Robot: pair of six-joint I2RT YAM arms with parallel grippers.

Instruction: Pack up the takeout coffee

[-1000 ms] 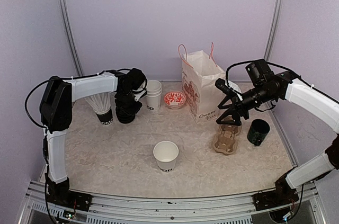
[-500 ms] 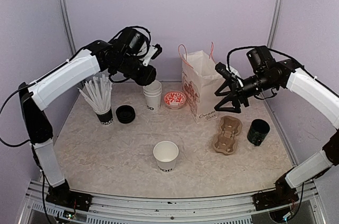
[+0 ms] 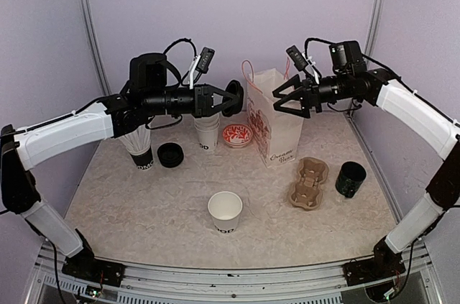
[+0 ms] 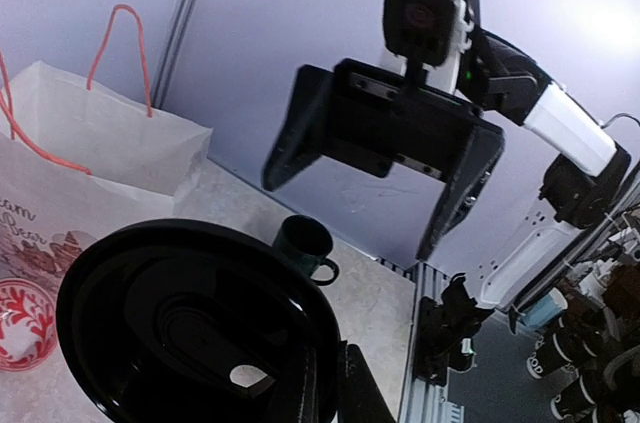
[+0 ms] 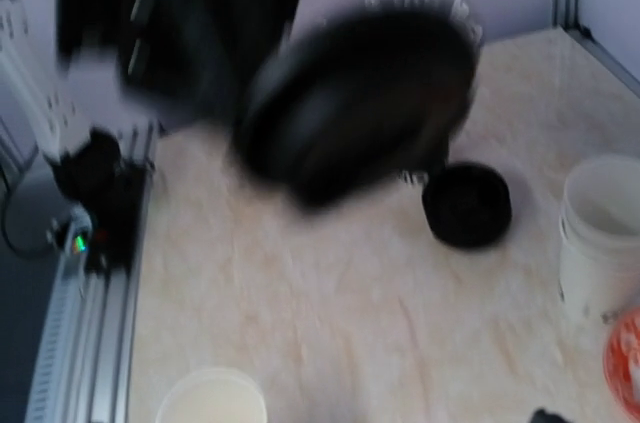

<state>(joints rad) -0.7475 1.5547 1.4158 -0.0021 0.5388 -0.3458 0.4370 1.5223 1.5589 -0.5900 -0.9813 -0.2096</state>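
Black plastic: 1 round lid (image 3: pixel 233 95), pinched at its edge by the left gripper (image 3: pixel 221 98). It is held high over the back of the table (image 3: pixel 144 203), just short of the paper bag (image 3: pixel 277 124).

Overhead view, count:
- 1 loose white paper cup (image 3: pixel 225 210), upright and uncovered at front centre, with lettering near its base
- 1 cup stack (image 3: pixel 208 130) at the back, below the lid; how many cups are nested in it I cannot read
- 1 black pot (image 3: pixel 170 154)
- 1 cup of straws (image 3: pixel 144 160), partly behind the left arm
- 1 red-patterned dish (image 3: pixel 238 134)
- 1 cardboard carrier (image 3: pixel 309 182), lying flat
- 1 dark mug (image 3: pixel 350 179) beside the carrier

The right gripper (image 3: pixel 282 101) is in the air by the bag's mouth. Its jaws are spread wide with nothing between them, facing the lid.

Left wrist view: this one gives the lid (image 4: pixel 190 328) face-on, large, with a small light opening near its rim. The right gripper (image 4: pixel 352 215) appears square-on, fingers far apart and empty. The bag (image 4: pixel 90 163), the mug (image 4: pixel 303 243) and a sliver of the dish (image 4: pixel 20 323) share the frame.

Right wrist view: heavily blurred.
- The lid (image 5: pixel 360 103) is a dark smear in mid-air.
- The pot (image 5: pixel 466 205) is on the table behind it.
- The cup stack (image 5: pixel 600 233) is at the right edge.
- The loose cup's rim (image 5: pixel 210 398) is at the bottom.
- The dish (image 5: pixel 625 363) is clipped at the corner.

This gripper's own fingers cannot be made out here.
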